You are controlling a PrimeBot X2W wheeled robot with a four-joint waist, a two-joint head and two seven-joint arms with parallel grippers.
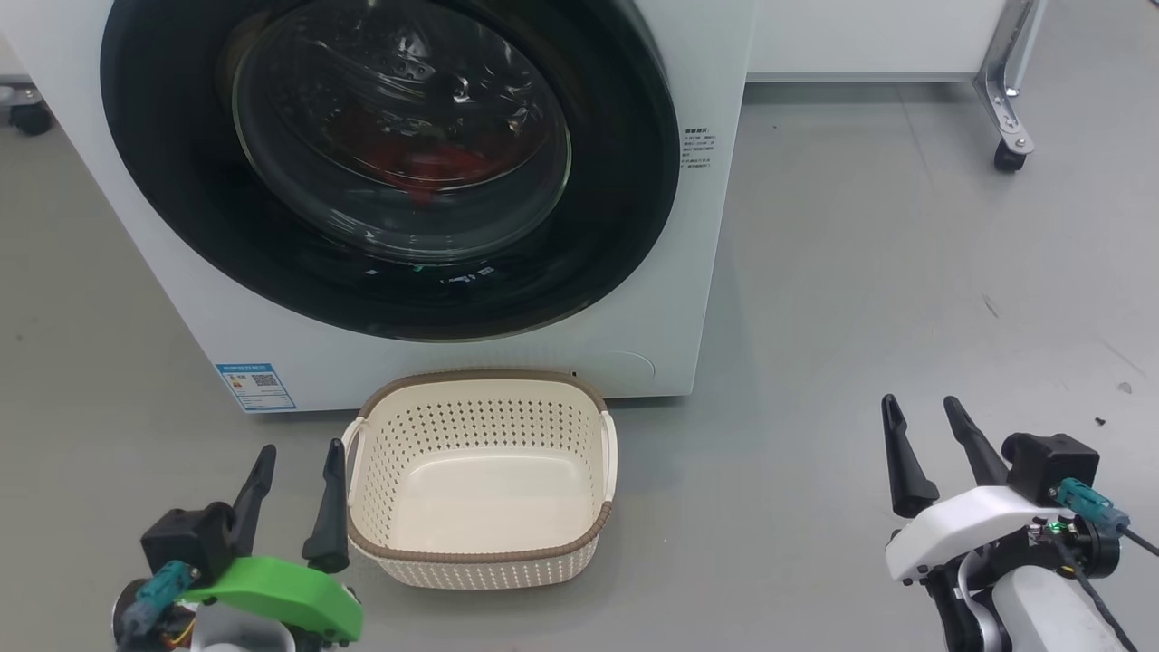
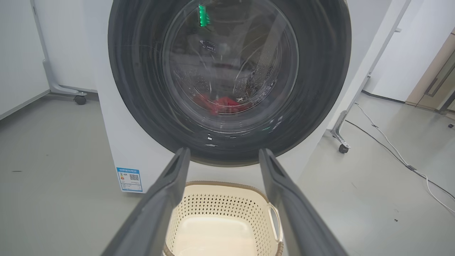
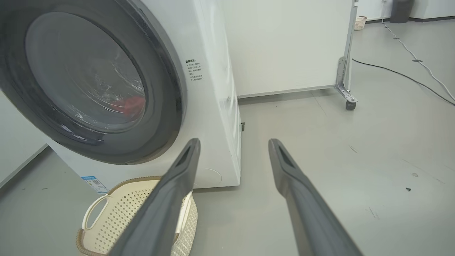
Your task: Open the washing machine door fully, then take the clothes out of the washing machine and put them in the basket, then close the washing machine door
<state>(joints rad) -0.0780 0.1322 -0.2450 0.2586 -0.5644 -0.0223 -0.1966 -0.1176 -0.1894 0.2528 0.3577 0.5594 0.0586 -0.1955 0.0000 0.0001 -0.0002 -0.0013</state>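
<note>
The white washing machine stands ahead with its round black-rimmed door shut against its front. Through the glass bowl the red clothes lie low in the drum, also seen red in the left wrist view and the right wrist view. The cream basket sits empty on the floor right before the machine. My left gripper is open at the basket's left side, holding nothing. My right gripper is open well to the basket's right, over bare floor.
A wheeled metal leg of a white panel stands at the back right. Cables run over the grey floor to the right of the machine. Another castor shows at the far left.
</note>
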